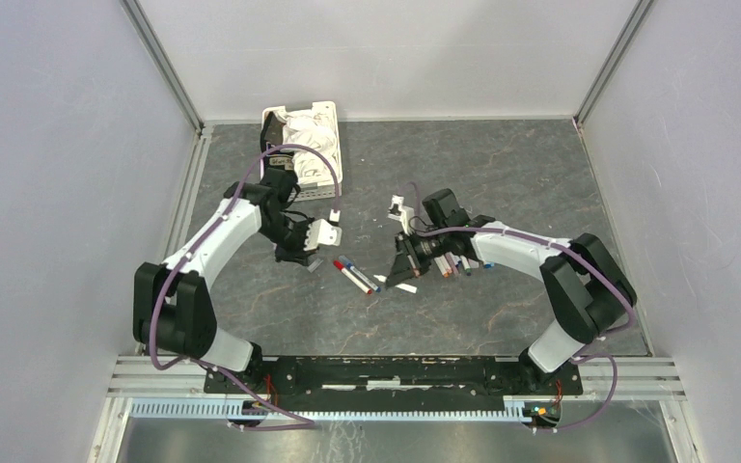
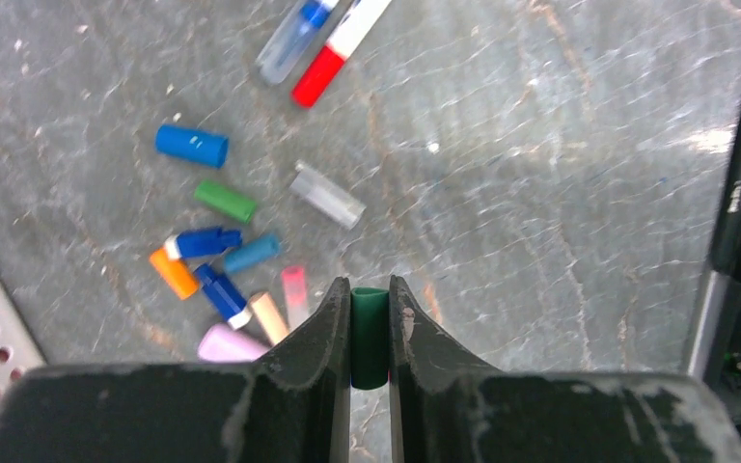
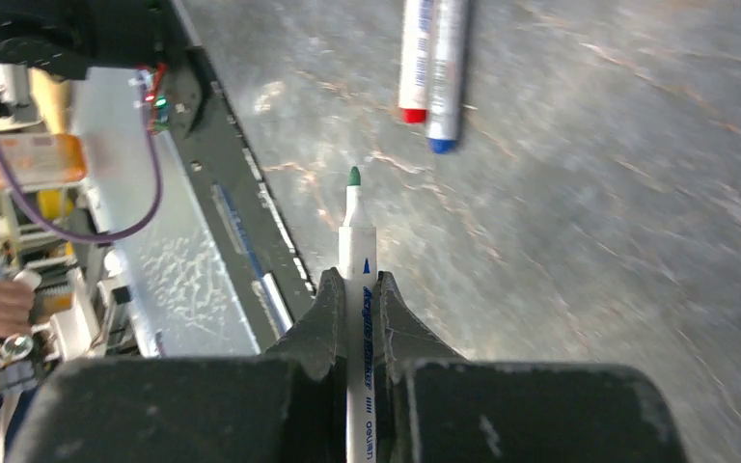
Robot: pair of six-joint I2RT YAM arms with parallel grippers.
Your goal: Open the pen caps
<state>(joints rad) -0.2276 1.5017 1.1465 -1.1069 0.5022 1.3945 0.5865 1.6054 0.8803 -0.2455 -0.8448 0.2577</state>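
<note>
My left gripper [image 2: 370, 289] is shut on a dark green pen cap [image 2: 370, 338], low over the table. Several loose caps lie just left of it: blue [image 2: 191, 145], green [image 2: 224, 201], clear [image 2: 326, 195], orange [image 2: 173, 273], pink [image 2: 294, 289]. My right gripper [image 3: 357, 282] is shut on a white-barrelled pen [image 3: 357, 246] whose bare green tip [image 3: 354, 177] points away from the jaws. In the top view the left gripper [image 1: 299, 253] and right gripper [image 1: 407, 265] are apart, with two capped pens [image 1: 355, 275] lying between them.
A white slotted basket [image 1: 307, 145] stands at the back left. A red-capped pen [image 2: 340, 50] and a blue one [image 2: 294, 39] lie beyond the caps. Two pens, red-ended [image 3: 415, 58] and blue-ended [image 3: 446, 68], lie ahead of the right gripper. More pens [image 1: 458, 262] lie by the right wrist.
</note>
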